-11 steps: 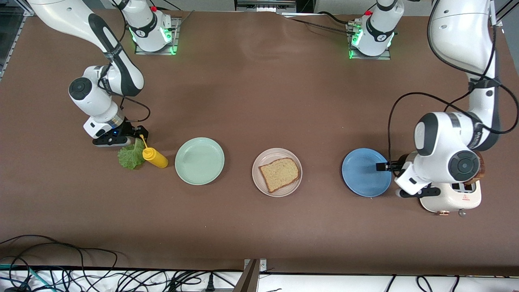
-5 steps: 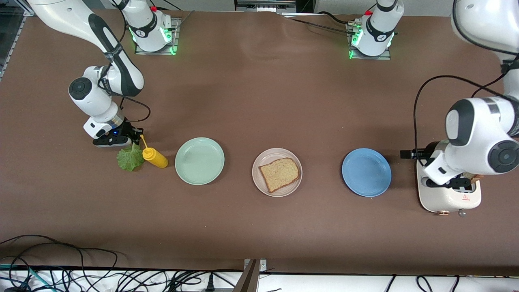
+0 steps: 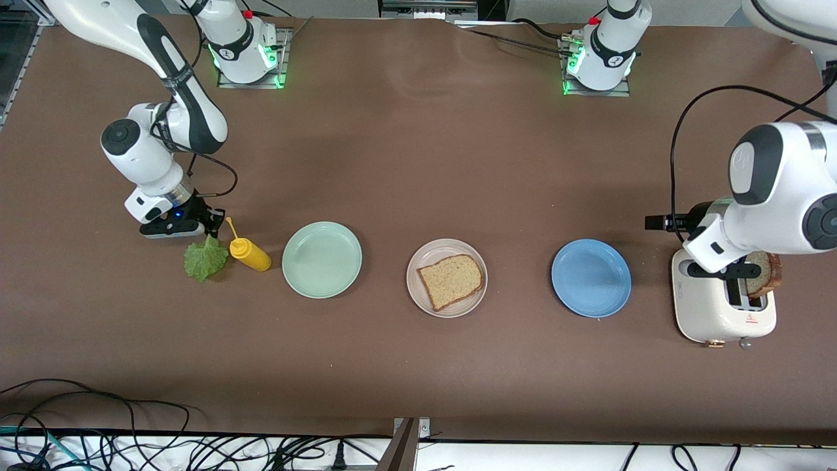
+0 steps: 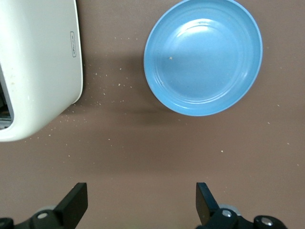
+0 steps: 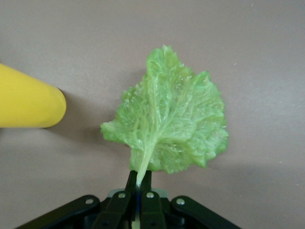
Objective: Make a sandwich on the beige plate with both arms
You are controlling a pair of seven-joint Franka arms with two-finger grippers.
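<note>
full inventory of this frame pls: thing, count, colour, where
bread slice: 1, brown, flat on the beige plate
beige plate: 1, pale beige, mid-table between the other two plates
green plate: 1, mint, beside the beige plate toward the right arm's end
blue plate: 1, blue, toward the left arm's end
toaster: 1, white, beside the blue plate
second bread slice: 1, brown, sticking up from the toaster
mustard bottle: 1, yellow, lying beside the green plate
lettuce leaf: 1, green, pinched by its stem
right gripper: shut on the lettuce leaf, beside the mustard bottle
left gripper: open, above the table by the toaster
</note>
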